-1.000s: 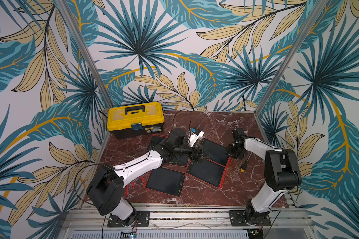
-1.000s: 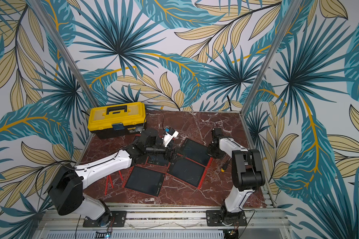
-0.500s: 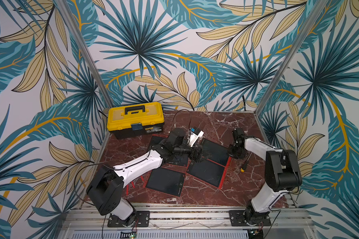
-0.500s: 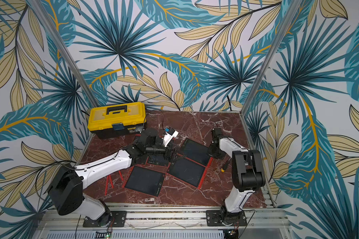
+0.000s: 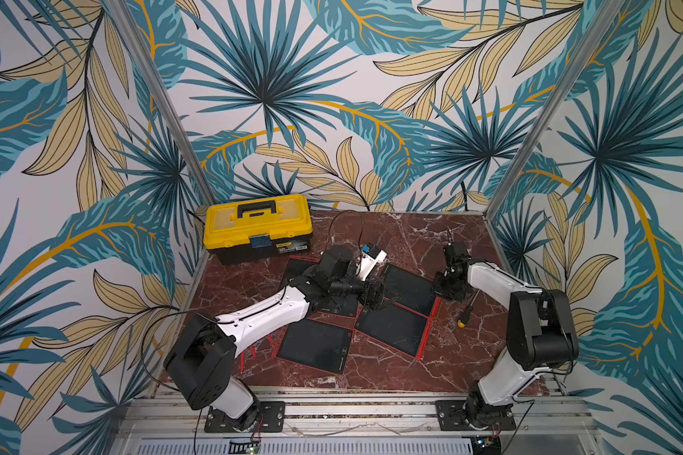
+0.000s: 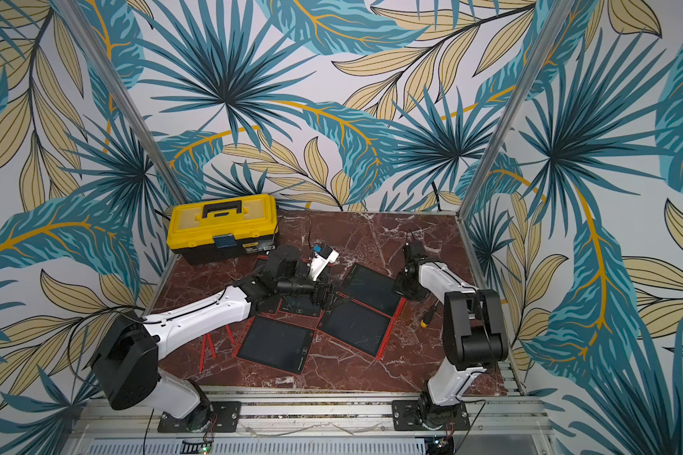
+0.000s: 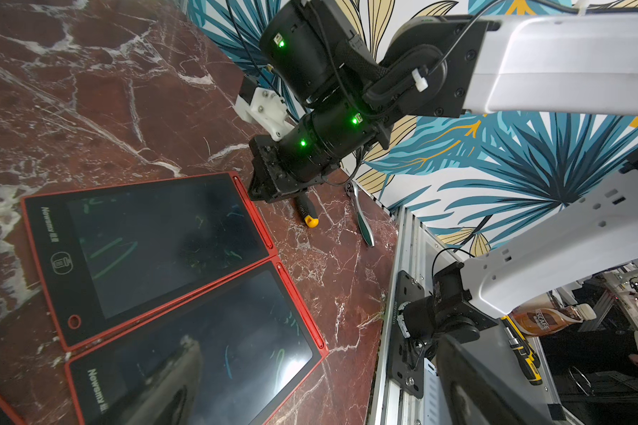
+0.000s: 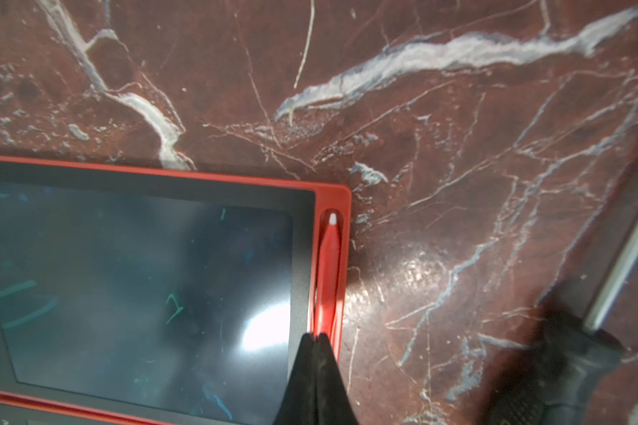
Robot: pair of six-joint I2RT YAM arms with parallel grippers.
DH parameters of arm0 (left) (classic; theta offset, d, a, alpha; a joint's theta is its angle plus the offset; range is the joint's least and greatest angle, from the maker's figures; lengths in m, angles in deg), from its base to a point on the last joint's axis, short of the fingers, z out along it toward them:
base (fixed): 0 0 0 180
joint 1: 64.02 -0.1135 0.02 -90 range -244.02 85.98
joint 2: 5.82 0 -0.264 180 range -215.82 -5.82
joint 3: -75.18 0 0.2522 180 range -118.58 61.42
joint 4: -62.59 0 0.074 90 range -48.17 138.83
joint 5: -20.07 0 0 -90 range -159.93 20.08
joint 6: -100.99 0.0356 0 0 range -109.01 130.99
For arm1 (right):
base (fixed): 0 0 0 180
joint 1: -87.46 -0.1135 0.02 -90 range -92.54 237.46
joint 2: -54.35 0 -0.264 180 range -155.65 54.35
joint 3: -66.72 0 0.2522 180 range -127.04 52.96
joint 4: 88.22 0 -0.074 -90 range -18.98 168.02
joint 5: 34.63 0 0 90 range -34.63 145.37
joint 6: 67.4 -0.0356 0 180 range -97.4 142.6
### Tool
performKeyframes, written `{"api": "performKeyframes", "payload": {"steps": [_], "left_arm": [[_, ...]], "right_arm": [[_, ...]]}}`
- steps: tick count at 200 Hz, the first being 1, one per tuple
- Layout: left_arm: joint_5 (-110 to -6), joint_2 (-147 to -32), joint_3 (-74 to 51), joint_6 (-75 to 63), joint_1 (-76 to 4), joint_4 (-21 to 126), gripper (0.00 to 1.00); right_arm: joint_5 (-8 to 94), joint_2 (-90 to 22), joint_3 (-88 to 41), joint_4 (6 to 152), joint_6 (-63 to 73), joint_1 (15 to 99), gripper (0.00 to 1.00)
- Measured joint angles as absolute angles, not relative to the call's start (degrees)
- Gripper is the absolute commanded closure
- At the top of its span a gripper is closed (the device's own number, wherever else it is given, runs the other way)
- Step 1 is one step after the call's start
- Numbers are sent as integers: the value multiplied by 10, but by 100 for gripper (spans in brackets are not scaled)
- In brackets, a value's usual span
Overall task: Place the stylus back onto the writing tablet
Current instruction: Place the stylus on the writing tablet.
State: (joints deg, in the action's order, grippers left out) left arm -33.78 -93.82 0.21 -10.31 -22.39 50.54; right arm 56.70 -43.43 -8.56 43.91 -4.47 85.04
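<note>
The writing tablet [image 8: 144,276], red-framed with a dark screen, lies at the far right of the group [image 5: 407,281] [image 6: 371,285]. The red stylus [image 8: 328,265] with a white tip lies in the slot along its edge. My right gripper [image 8: 317,336] [image 5: 444,289] [image 6: 405,289] is shut, with nothing between its fingers. Its closed tips rest over the stylus's rear part, which they hide. My left gripper [image 5: 379,293] [image 6: 328,295] [image 7: 317,353] hangs open and empty over the middle of the tablets.
Three more red-framed tablets [image 5: 391,329] [image 5: 312,344] [image 5: 304,268] lie beside it. Loose red styluses [image 6: 206,348] lie by the left arm. A screwdriver [image 5: 466,311] [image 8: 553,368] and pliers [image 7: 361,217] lie right of the tablets. A yellow toolbox [image 5: 257,224] stands at the back left.
</note>
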Motion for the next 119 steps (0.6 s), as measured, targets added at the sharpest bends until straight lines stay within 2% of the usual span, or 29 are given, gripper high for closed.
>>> {"api": "performKeyframes", "payload": {"steps": [119], "left_arm": [[-339, -938, 3, -103, -225, 505, 0]], "right_arm": [[575, -463, -85, 454, -51, 848, 100]]}}
